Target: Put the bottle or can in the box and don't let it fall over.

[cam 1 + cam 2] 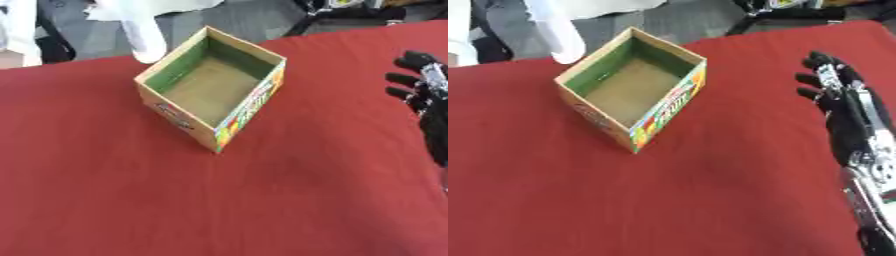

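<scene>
One open cardboard box (pixel 213 89) sits empty on the red table (pixel 105 190); the right hand (pixel 843 107) hovers nearby, fingers relaxed.

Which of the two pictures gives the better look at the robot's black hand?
The right eye view: the right hand shows whole there, fingers straight, with the forearm behind it. The left eye view cuts it off at the picture's right edge.

Bare table (pixel 289 190) lies between the box (pixel 213 90) and the right hand (pixel 842 105).
</scene>
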